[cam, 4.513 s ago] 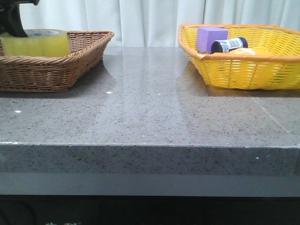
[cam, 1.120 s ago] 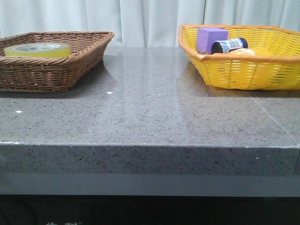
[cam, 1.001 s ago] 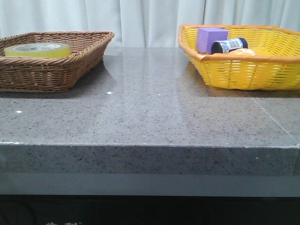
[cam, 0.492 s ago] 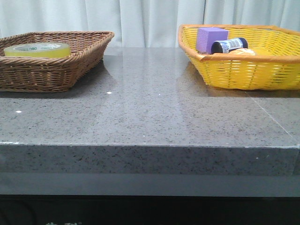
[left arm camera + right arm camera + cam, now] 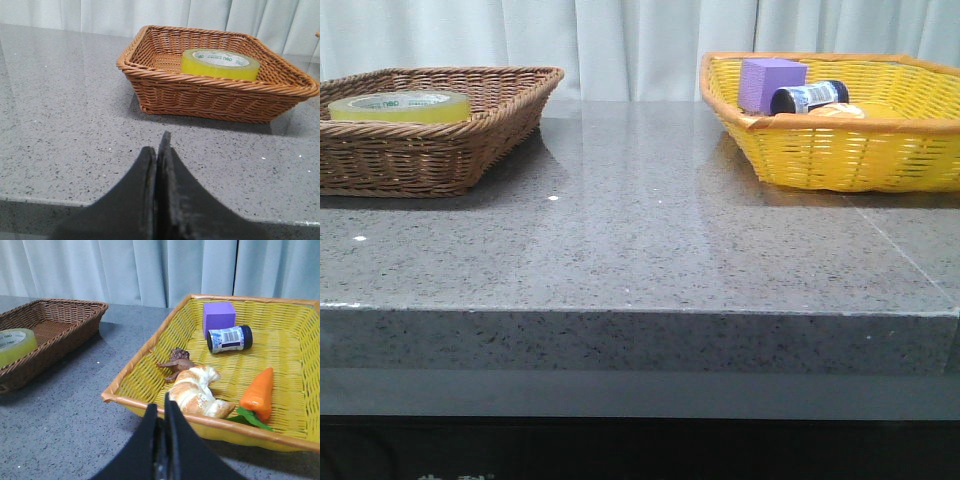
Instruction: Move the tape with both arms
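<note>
We see bare counter (image 5: 640, 240) between the brown basket (image 5: 470, 140) and yellow basket (image 5: 840, 150); their woven walls bar low reaches, leaving both open from above.

A: Table (image 5: 640, 250), left side?
B: One basket (image 5: 470, 140); the tape (image 5: 400, 105) lies flat inside it.

A: Right side?
B: A second basket (image 5: 840, 150), well apart from the first. In it: block (image 5: 219, 316) at the back, bottle (image 5: 229, 339) on its side just before it, croissant (image 5: 197, 390) near the front rim, carrot (image 5: 257, 395) beside the croissant, a small figure (image 5: 177, 361) behind it.

A: Behind?
B: Curtain (image 5: 640, 40).
</note>
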Controlling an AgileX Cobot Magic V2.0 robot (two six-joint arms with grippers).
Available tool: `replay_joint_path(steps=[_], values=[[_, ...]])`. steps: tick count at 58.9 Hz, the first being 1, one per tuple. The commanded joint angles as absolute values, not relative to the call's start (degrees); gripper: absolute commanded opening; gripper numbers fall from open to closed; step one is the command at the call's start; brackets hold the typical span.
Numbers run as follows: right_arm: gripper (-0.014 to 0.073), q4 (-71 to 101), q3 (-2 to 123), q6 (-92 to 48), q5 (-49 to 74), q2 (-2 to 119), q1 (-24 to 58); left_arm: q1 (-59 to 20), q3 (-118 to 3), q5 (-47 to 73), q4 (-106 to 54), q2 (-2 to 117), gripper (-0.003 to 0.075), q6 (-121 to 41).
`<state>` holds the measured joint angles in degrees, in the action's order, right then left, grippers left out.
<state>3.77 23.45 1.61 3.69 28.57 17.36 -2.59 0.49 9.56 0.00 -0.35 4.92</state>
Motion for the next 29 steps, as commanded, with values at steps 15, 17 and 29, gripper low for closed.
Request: replay_joint_path(steps=[15, 17, 29], values=[[-0.0069, 3.1, 25.02, 1.6, -0.81, 28.54, 17.04, -2.5, 2.68, 4.36, 0.0, -1.42, -0.002, 5.1], [-0.0069, 3.1, 24.94, 1.6, -0.88, 28.54, 17.04, -2.5, 2.68, 4.36, 0.0, -1.42, -0.002, 5.1], [-0.0069, 3.05, 21.8, 1.26, -0.74, 26.07, 14.64, -2.5, 2.68, 4.36, 0.0, -1.42, -0.002, 5.1]])
